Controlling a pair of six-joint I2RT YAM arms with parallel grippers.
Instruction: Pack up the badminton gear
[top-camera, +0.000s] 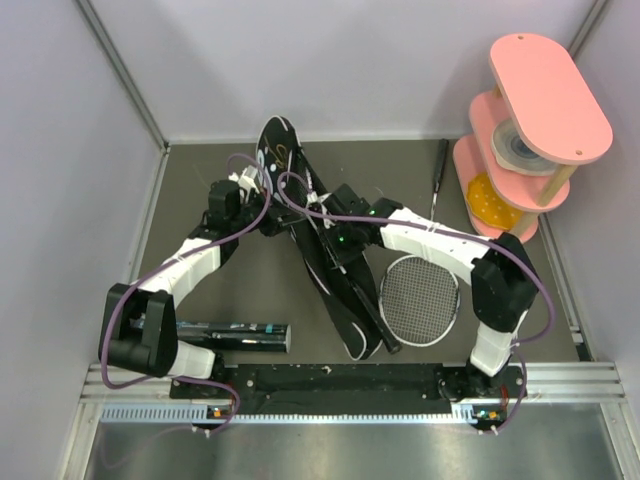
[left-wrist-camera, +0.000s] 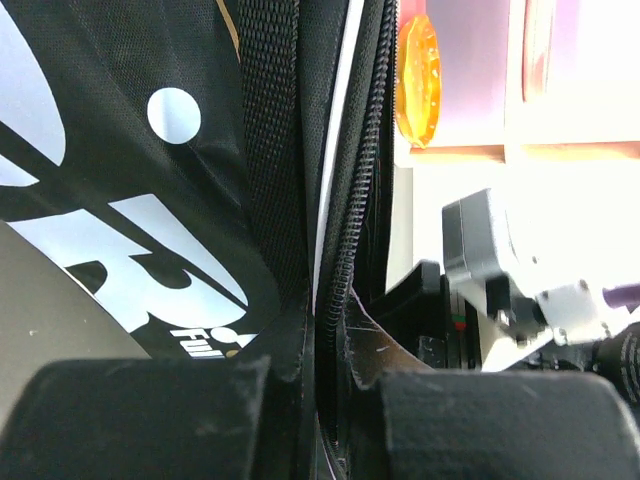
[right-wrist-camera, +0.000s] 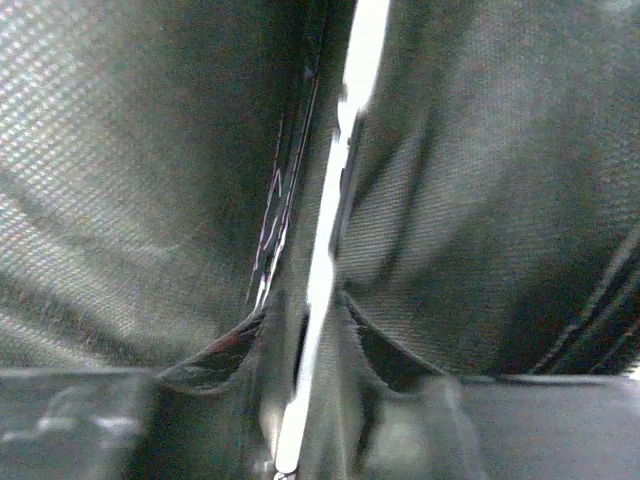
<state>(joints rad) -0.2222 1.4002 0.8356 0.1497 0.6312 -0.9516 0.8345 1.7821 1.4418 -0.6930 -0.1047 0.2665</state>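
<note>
The bag (top-camera: 352, 310) sits mid-table on a slant, its long axis running from far and a little left to near and a little right. Its zippered edge is turned up between my two arms.

My left gripper (left-wrist-camera: 325, 410) comes at the far half of that edge from the left. It is closed tight, with cloth and zipper tape pinched between the pads. My right gripper (right-wrist-camera: 310, 425) meets the same seam from the right, a little nearer along it. The white shaft of a racket partly in the bag runs between its pads, which stand somewhat apart. I cannot tell whether they bite the shaft or only straddle it.

The other racket (top-camera: 420, 300) lies just right of the bag's near half, with its head toward me. Its shaft runs away under my right forearm, at a clear angle to the bag. My right arm is by far the nearer to it.

The shuttle tube (top-camera: 235, 335) lies crosswise at the near left by my left arm's base, apart from the bag.

I judge the racket has to enter lengthwise along the bag's axis. That means the mouth must gape toward the right while my left holds the edge.
</note>
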